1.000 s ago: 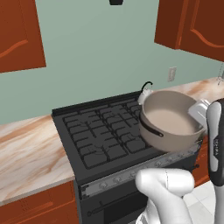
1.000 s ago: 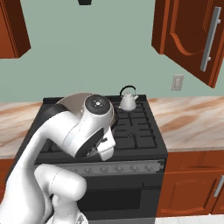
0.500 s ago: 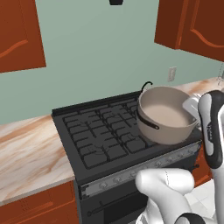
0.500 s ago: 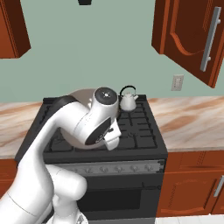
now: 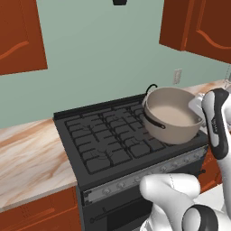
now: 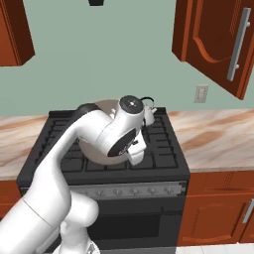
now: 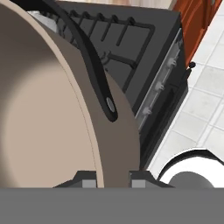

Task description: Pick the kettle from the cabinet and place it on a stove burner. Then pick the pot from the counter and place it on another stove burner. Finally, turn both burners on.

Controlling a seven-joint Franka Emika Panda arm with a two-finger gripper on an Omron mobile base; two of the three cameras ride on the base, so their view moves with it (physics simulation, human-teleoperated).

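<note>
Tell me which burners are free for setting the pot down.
Free: the stove burners left and centre, bordered by the counter on the left. Crowded: the right rear, where the kettle sits behind the pot gripped at its rim.

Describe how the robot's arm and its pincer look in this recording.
The arm is made of glossy white rounded segments with dark grey to black joints. A round dark cap with a small light centre sits on the wrist, and a black band edges the white link in the left base view. No cables can be made out, but small lettering shows on the black band. The pincer ends in two small dark grey finger tips with paler square pads.
</note>
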